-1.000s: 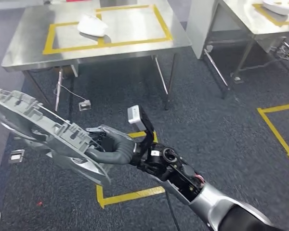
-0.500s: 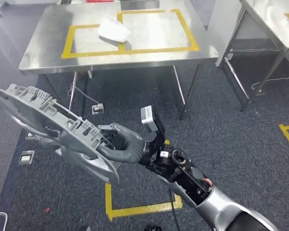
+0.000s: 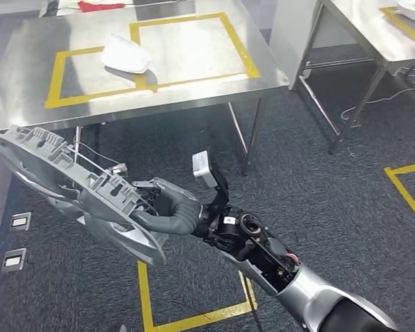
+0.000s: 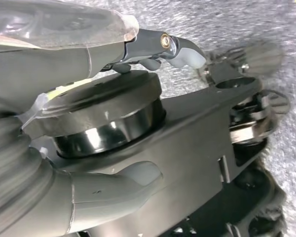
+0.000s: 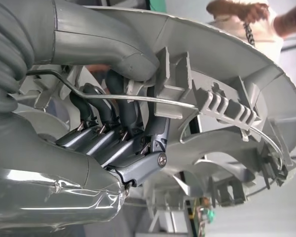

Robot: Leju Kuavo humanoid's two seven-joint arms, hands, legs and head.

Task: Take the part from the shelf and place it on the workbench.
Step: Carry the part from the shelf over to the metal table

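**Right hand carrying grey part, workbench ahead**

Right hand point(image 3: 161, 207) grips a long grey plastic part point(image 3: 64, 176) w/ ribs and clips, held in the air above dark carpet, extending toward the robot's left. In right wrist view the thumb lies over the part's point(image 5: 228, 94) outer side and the dark fingers point(image 5: 113, 128) curl into its ribbed underside; a thin wire runs along it.

Steel workbench point(image 3: 17, 104) stands ahead, marked w/ yellow tape rectangles; a white piece point(image 3: 124, 55) lies on the tape line btwn them. Part is well apart from the bench, not on it. Second steel table point(image 3: 362, 31) further right. Yellow tape on floor point(image 3: 145, 297) below the arm.

Left hand point(image 4: 83, 123): fingertips apart, nothing held, dark robot body parts just behind it.

A person's arms point(image 5: 247, 12) visible past the part in right wrist view.
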